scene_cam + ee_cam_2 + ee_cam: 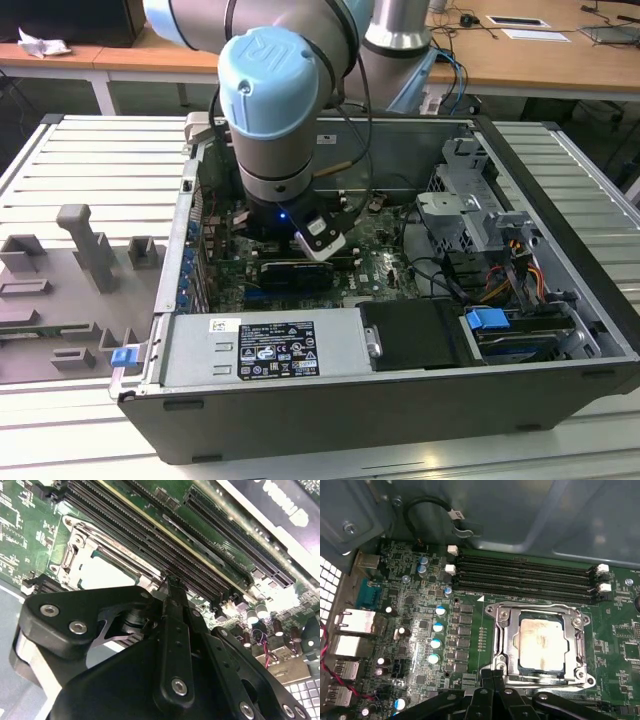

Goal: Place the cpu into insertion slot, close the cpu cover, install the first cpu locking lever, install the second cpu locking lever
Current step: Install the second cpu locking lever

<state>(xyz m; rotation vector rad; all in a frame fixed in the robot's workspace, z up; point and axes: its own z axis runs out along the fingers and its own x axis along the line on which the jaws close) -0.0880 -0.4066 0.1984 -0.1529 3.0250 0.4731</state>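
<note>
The cpu (540, 641), a pale silver square, lies flat in the insertion slot (490, 611) on the green board. The shiny cpu cover (506, 630) is down over it, framing the chip through its window. My gripper (492, 675) is shut, its black fingertips pressed together right at the socket's near edge, beside a thin silver locking lever (545, 682) that runs along that edge. In the second wrist view the gripper (172, 582) points at the same edge of the socket, with the cpu (107, 574) just beyond. In the exterior view the arm's wrist (275, 130) reaches down into the open computer case.
Long black memory slots (525, 577) run beside the socket. A black graphics card (295, 272) lies close to the wrist. Capacitors (436, 627) and rear ports (355, 620) crowd one side. The case wall (520, 510), power supply (260, 345) and drive cage (470, 210) hem in the space.
</note>
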